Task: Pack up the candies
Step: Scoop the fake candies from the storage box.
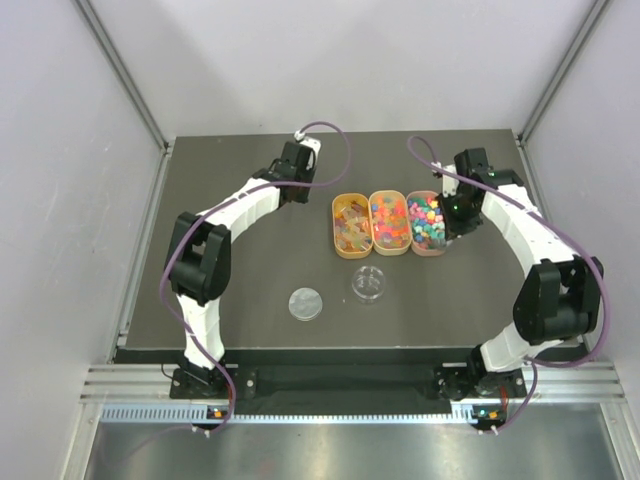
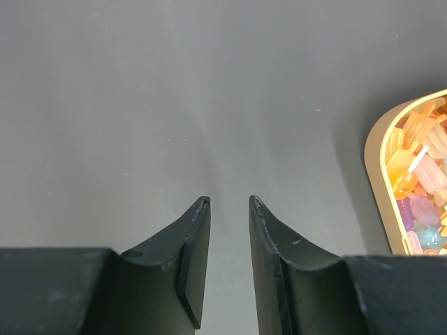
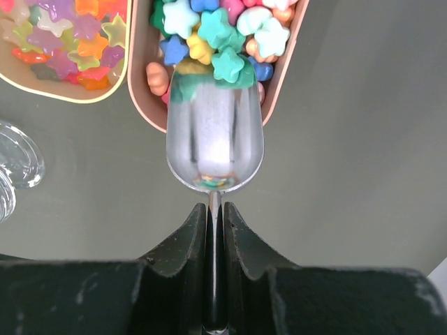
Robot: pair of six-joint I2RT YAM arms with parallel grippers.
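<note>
Three orange oval trays hold the candies: amber gummies point(image 1: 352, 225), mixed bright pieces point(image 1: 390, 222) and star-shaped pieces point(image 1: 426, 222). My right gripper point(image 3: 216, 209) is shut on the thin handle of a shiny metal scoop point(image 3: 215, 136). The scoop's mouth is pushed into the star candies point(image 3: 209, 28) at the near end of the right tray point(image 3: 143, 91), with a green star at its lip. In the top view this gripper point(image 1: 455, 215) sits at that tray's right side. My left gripper point(image 2: 230, 201) is open and empty over bare table, left of the gummy tray point(image 2: 377, 160).
A small clear round dish point(image 1: 369, 284) stands in front of the trays, and its lid point(image 1: 306, 303) lies to its left. The dish's edge shows at the left of the right wrist view point(image 3: 14, 157). Grey walls and metal rails enclose the dark table point(image 1: 250, 320).
</note>
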